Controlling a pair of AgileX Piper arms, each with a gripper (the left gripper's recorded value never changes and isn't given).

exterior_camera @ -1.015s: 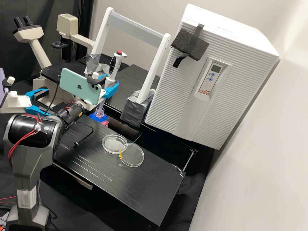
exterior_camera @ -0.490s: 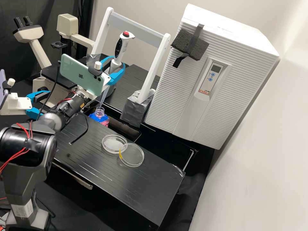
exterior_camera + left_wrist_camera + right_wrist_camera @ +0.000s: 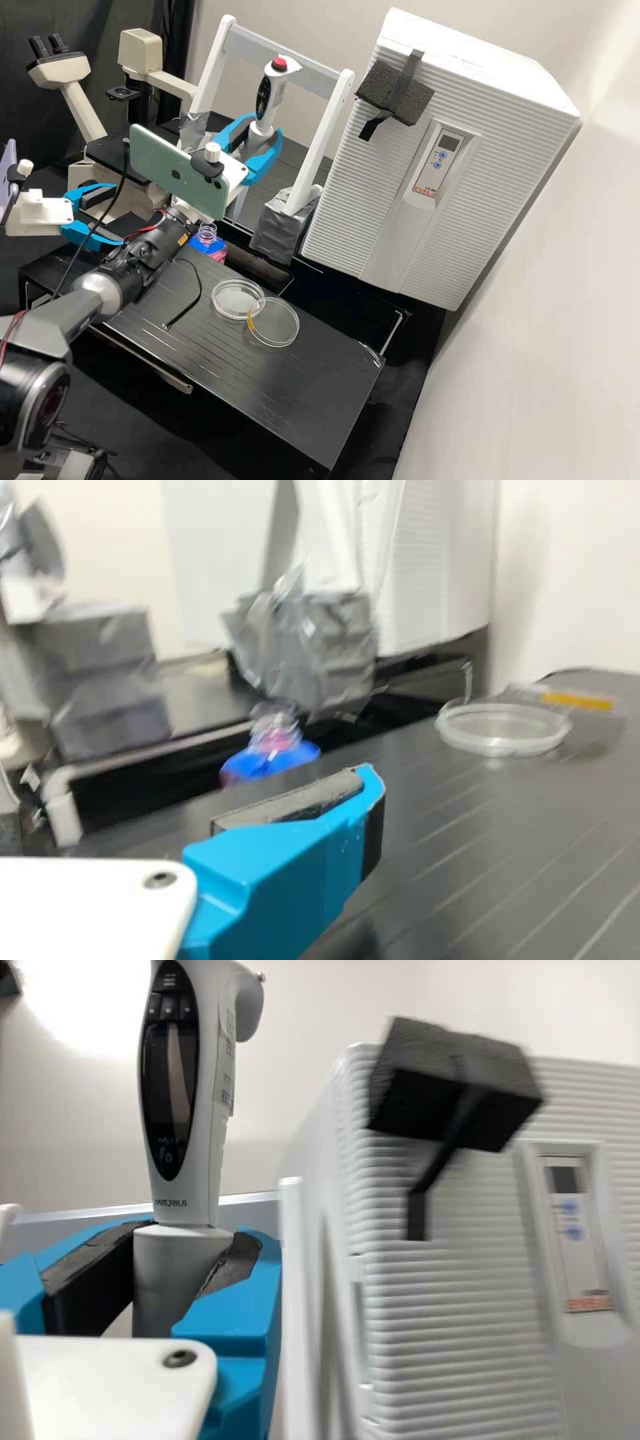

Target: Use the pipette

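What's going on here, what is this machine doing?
The right gripper is clamped on a white pipette and holds it upright, raised above the bench near a small bottle of pink liquid. Two clear petri dishes lie close together on the black bench. The left gripper hangs open off to the side, holding nothing.

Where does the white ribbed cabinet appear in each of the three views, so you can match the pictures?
High view: the white ribbed cabinet stands centre right, behind the bench.
Left wrist view: its lower front lies behind the grey-taped foot.
Right wrist view: it stands beyond the pipette.
Shared landmark: the black foam block on its top edge, in the high and right wrist views.
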